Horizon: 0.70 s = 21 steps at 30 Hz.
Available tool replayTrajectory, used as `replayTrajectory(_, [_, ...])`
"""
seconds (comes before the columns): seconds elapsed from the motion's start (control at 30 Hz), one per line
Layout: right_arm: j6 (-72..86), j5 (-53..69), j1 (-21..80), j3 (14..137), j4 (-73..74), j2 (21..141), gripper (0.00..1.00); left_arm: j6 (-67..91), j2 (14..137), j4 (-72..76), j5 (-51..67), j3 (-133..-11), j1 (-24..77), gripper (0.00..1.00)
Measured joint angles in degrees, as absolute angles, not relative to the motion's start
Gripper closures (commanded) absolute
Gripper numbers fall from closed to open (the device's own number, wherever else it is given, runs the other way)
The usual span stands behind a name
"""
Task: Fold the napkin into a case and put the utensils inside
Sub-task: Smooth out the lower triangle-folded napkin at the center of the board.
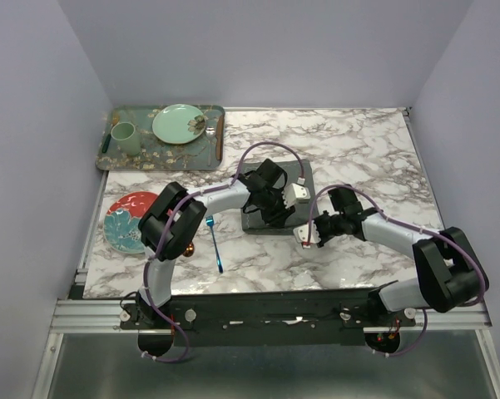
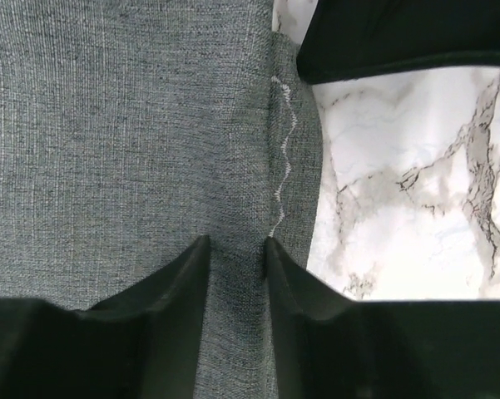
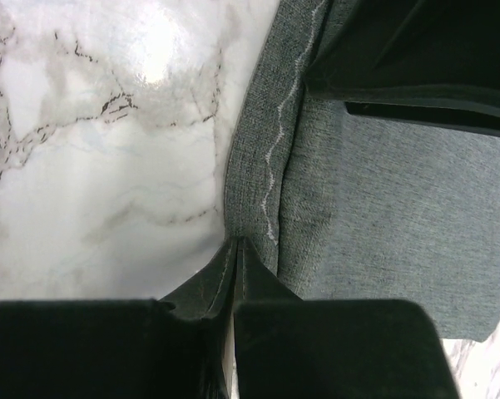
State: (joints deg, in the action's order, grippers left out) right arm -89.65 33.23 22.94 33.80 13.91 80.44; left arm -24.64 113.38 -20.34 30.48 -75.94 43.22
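Marble-patterned desk [image 1: 358, 150] under plain lilac walls, and that was the stage. Far left sat the green patterned tray [image 1: 108, 160] with its crockery, out of play. Nearer on that side lay a red-and-teal plate [image 1: 121, 224]. Next along was the blue fork [image 1: 217, 249], lying alone on the marble well short of the cloth and waiting its turn.

Then the centre of the desk, where the napkin [image 2: 108, 125] lay as a dark grey rectangle, in more than one layer by the look of the right wrist view. The left end effector [image 2: 233, 253] was down on it with its fingers parted, astride a strip of cloth just left of the wavy stitch line. It looked released rather than biting, though a shallow ridge of fabric sat between the tips.

On the right, the right end effector [image 3: 236, 248] was clenched, its tips meeting on the napkin's hem at the near right edge, where cloth met bare marble.

As for handling, this looked like a light, limp woven cloth with no stiffness of its own, so it would sag and drape wherever it was unsupported. The coarse weave should give the pads decent purchase, while the polished marble underneath likely let the whole piece slide if dragged. The stitched border looked like the best hold, being doubled and firmer. A pinch at each end of an edge would likely keep the fold line straight.
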Motion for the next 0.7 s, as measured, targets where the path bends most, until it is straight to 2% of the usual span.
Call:
replayTrajectory(0.2, [-90.35,32.38,22.94,33.82,15.05,79.59,0.90,-25.61,113.58,-20.56,30.09,-75.94,43.24,0.88])
replayTrajectory(0.27, [-90.83,32.16,22.94,33.98,15.86,79.59,0.89,-25.76,113.47,-20.56,30.11,-75.92,43.24,0.91])
replayTrajectory(0.4, [-91.31,31.68,22.94,34.39,16.60,79.50,0.78,-26.57,111.98,-20.49,30.22,-75.09,43.22,0.92])
replayTrajectory(0.47, [-90.87,31.33,22.94,34.44,16.97,79.09,0.73,-26.74,111.59,-20.56,30.26,-75.07,43.20,0.90])
replayTrajectory(0.5, [-89.80,30.98,22.90,34.61,17.50,78.39,0.68,-26.76,111.55,-20.56,30.33,-75.07,43.07,0.84])
replayTrajectory(0.57, [-86.91,30.76,22.31,35.16,18.65,76.20,0.61,-26.72,111.55,-20.71,30.70,-75.07,42.65,0.79])
replayTrajectory(0.67, [-81.28,31.20,19.66,37.50,19.86,72.58,0.58,-26.28,111.55,-20.71,31.68,-75.07,41.87,0.64])
replayTrajectory(0.7, [-78.13,31.83,17.58,39.42,20.80,71.44,0.58,-25.91,111.55,-20.71,32.21,-75.07,41.32,0.56])
